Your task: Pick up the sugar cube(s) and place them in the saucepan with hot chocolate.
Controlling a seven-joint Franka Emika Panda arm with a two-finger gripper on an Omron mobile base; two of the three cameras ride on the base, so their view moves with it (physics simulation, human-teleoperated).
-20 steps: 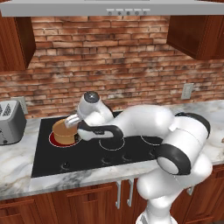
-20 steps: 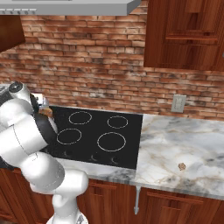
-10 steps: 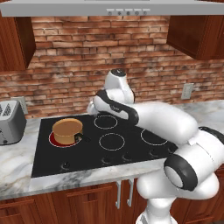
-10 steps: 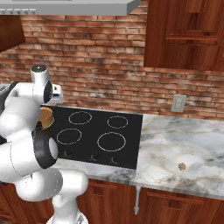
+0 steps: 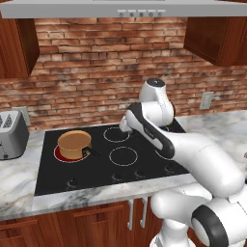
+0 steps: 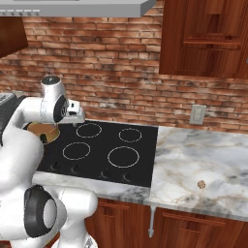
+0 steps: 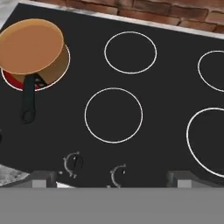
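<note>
Saucepan with hot chocolate (image 5: 74,144) sits on the rear-left burner of the black cooktop (image 5: 96,169), over a red-glowing ring; short black handle points toward the front edge. In the hand view the pan (image 7: 33,51) lies at upper left. One sugar cube (image 6: 201,184) rests on the marble counter (image 6: 203,160) right of the cooktop, well apart from the pan. Gripper (image 7: 109,178) spread wide, nothing between the finger tips, hovering above the cooktop's middle. Grey toaster (image 5: 10,135) stands left of the cooktop.
</note>
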